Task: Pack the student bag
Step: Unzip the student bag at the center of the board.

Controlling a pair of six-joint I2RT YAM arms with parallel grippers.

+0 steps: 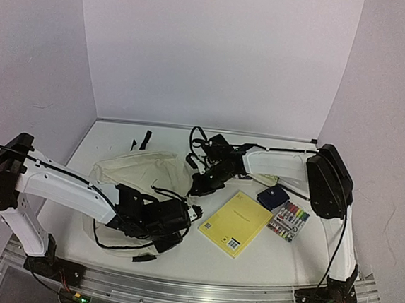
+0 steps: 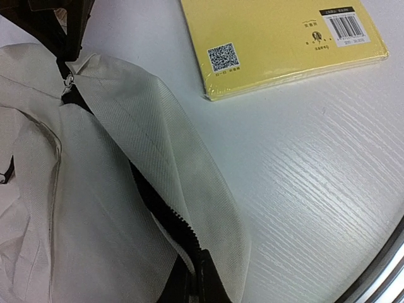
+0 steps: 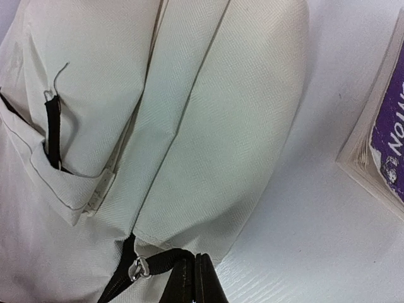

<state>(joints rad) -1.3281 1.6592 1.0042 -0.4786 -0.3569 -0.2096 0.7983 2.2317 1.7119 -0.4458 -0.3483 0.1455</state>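
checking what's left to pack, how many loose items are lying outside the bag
4: yellow notebook right of the bag, navy pouch and marker pack further right, a purple-covered book at the right wrist view's edge. More may be hidden.

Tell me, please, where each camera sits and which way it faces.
Top external: above and behind the arms, looking down at the table; left arm and right arm show.
Left wrist: on the left arm, looks down along the student bag zipper; left gripper at bottom edge.
Right wrist: on the right arm, looks down onto the bag; right gripper at bottom edge.
Shared: top and left wrist both show the yellow notebook.
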